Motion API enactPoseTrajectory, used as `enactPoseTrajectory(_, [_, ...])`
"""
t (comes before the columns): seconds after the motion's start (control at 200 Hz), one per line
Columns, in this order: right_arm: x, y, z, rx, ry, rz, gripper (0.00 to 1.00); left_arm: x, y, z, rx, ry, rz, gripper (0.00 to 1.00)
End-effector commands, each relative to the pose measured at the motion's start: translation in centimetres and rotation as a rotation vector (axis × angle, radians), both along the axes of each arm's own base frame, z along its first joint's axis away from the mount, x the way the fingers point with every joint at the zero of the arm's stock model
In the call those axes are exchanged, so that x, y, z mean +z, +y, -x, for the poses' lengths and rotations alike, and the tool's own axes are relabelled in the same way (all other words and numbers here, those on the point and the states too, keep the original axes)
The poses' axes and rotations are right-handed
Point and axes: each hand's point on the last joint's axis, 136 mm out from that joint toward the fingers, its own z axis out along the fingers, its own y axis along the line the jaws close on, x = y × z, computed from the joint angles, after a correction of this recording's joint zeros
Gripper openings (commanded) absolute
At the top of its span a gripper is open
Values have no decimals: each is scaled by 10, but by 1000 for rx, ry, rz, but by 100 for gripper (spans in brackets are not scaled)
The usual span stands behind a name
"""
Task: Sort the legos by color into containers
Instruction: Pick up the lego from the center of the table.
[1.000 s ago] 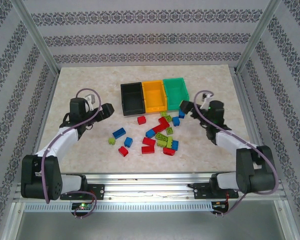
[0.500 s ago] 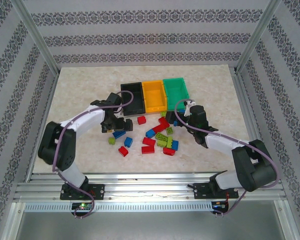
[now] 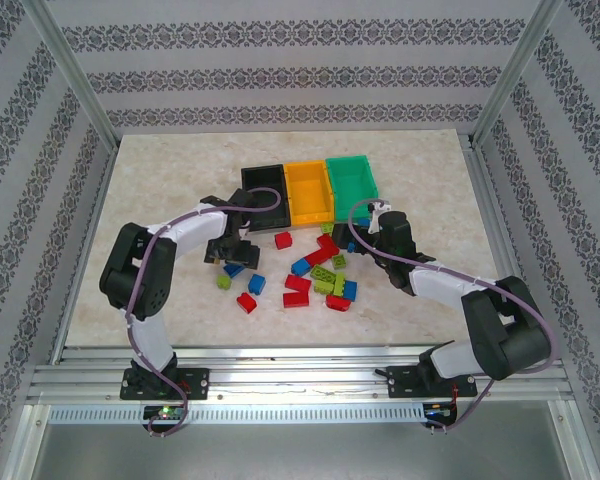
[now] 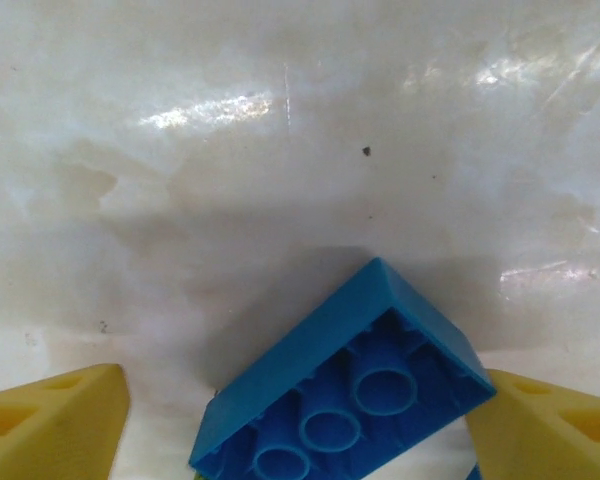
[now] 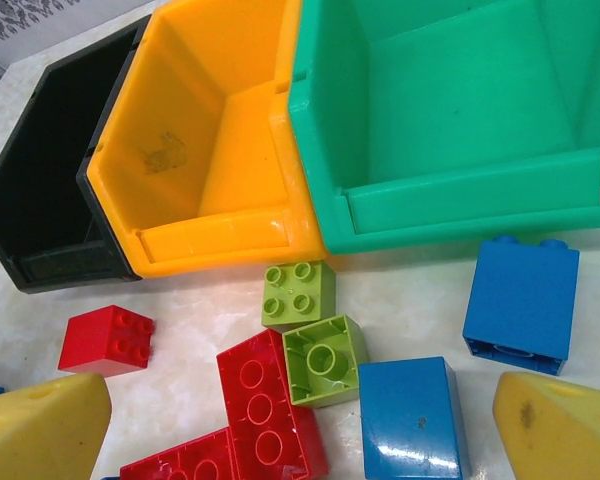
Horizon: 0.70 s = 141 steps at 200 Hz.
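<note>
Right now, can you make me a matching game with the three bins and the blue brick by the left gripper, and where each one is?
Things:
1. black bin
2. orange-yellow bin
3. green bin
4. blue brick

Places:
A. middle of the row
B. hollow side up, between the fingers of the left gripper
C. right end of the row
D. left end of the row

Pairs: 1-D, 2-A, 3-C, 4-B.
</note>
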Motion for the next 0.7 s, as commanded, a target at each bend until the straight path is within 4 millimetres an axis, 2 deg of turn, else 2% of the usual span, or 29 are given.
enactPoseTrajectory(0.0, [7, 2, -6, -4, -20, 2, 98, -9, -6, 0, -46, 34, 1, 75])
enactPoseTrajectory(0.055, [7, 2, -6, -6, -21, 4, 98, -13, -9, 3, -47, 53, 12, 66])
enactPoseTrajectory(0.145, [7, 1, -7, -8, -22, 8, 98, -12, -10, 5, -46, 54, 21, 61])
enactPoseTrajectory(0.205, [7, 1, -6, -10, -23, 10, 98, -8, -8, 4, -42, 34, 19, 58])
enactPoseTrajectory(0.335, [7, 0, -6, -11, -24, 13, 98, 8, -9, 0, -28, -39, 45, 47])
enactPoseTrajectory(0.47, [7, 0, -7, -14, -26, 12, 98, 27, -17, -8, -24, -115, 102, 22])
enactPoseTrajectory(0.6, [7, 0, -7, -13, -26, 13, 98, 52, -28, -19, -22, -193, 168, 19])
enactPoseTrajectory(0.7, [8, 0, -7, -14, -28, 11, 98, 78, -38, -37, -20, -290, 225, 19])
